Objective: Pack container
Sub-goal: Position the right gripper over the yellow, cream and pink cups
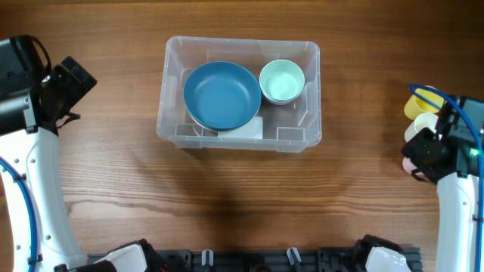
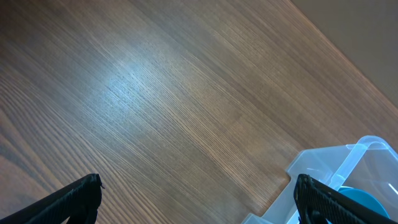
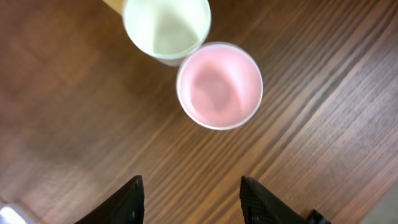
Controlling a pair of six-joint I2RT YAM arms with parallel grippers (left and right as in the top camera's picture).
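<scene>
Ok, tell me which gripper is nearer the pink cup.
Right. The right gripper hangs open over the pink cup, which lies just ahead of its fingertips. The left gripper is far off on the opposite side, beyond the container.

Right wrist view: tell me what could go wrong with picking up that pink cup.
1. The pink cup sits right against the cream cup, so a finger of the open right gripper coming down between them could knock the cream one over.
2. The floor of the container is mostly taken by the blue bowl and the mint bowl; a cup dropped in may land on a bowl rim and tip.
</scene>
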